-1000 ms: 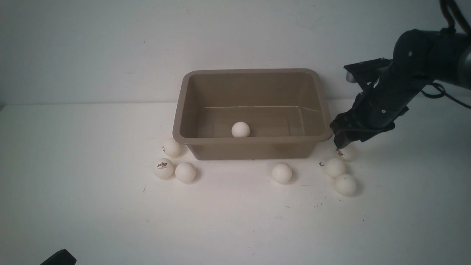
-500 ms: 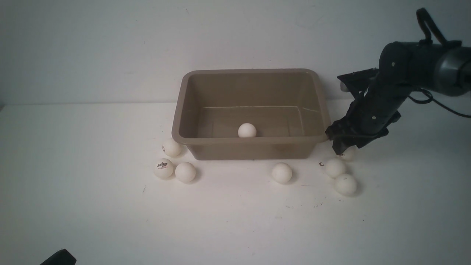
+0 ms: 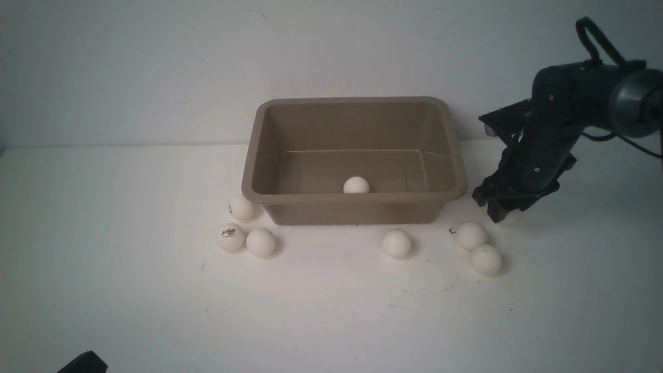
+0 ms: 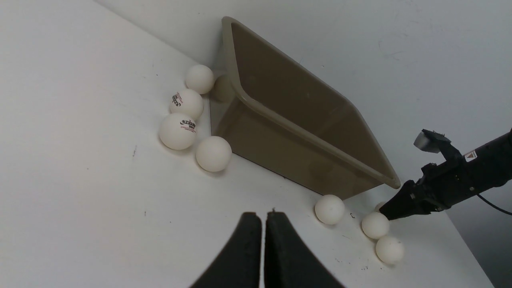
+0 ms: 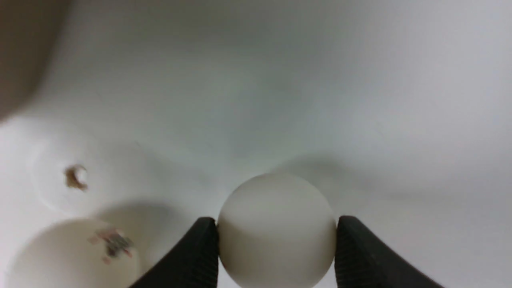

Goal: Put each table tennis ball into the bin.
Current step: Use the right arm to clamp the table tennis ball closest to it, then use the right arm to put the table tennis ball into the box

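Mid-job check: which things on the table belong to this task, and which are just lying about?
Job: bin; loose table tennis balls around it; ball inside; gripped ball, between the right gripper jaws.
Lying about: small dark speck near the right-hand balls; scrap or mark, unclear.

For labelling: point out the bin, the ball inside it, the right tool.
bin [image 3: 249, 155]: front view, left rim.
ball inside bin [image 3: 356, 184]: front view, visible top.
right tool [image 5: 277, 230]: right wrist view, between fingertips.

The brown bin [image 3: 252, 155] stands upright, one white ball [image 3: 356, 185] inside. More balls [image 3: 260, 242] lie on the table [image 3: 129, 290] near its front side. Another ball [image 5: 276, 230] sits squeezed between the right gripper's [image 3: 501, 215] jaws.
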You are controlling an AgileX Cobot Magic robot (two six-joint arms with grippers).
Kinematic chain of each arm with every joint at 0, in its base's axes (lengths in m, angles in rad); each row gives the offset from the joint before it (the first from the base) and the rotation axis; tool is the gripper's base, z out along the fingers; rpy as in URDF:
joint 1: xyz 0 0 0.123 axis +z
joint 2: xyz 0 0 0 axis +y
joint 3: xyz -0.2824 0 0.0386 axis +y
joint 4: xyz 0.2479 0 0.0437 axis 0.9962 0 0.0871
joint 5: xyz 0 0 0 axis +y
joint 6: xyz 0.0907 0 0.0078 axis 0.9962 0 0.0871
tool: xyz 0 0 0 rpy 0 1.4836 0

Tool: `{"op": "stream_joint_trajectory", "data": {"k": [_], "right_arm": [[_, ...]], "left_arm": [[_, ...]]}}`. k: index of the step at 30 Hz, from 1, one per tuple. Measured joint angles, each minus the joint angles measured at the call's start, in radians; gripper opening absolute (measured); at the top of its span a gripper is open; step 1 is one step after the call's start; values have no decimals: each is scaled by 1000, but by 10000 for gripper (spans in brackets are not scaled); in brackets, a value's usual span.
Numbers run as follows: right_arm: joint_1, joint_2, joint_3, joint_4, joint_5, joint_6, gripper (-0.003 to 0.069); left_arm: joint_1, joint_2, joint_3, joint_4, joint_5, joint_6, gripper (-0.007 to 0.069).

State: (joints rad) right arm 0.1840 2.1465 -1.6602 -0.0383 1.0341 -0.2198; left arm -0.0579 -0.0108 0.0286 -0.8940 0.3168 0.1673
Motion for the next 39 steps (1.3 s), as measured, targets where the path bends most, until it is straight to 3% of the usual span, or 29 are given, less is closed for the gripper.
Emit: {"op": "stream_joint_trajectory", "data": {"k": [3,9,13,19,25,32,39], "right_arm": [[0,-44,-21,-6,13,12,344],[40,-117,-122,142,16,-58,344],[146,-111,-166,179,19,-89,344],[219,-63,-167,169,-2,-151,344],[221,-35,-167,168,-16,-165,349],[221,-42,-167,153,-21,-124,426],[174,-182,-166,88,90,-56,427]], "left_arm": [[0,0,0,0,0,0,-1],[0,0,0,0,0,4,-1],[0,0,0,-3,0,7,-1],[0,0,0,-7,5,7,-1],[0,0,0,-10,18,7,-1],[0,0,0,-10,18,8,-1],[0,0,0,-10,19,10,-1]]}}
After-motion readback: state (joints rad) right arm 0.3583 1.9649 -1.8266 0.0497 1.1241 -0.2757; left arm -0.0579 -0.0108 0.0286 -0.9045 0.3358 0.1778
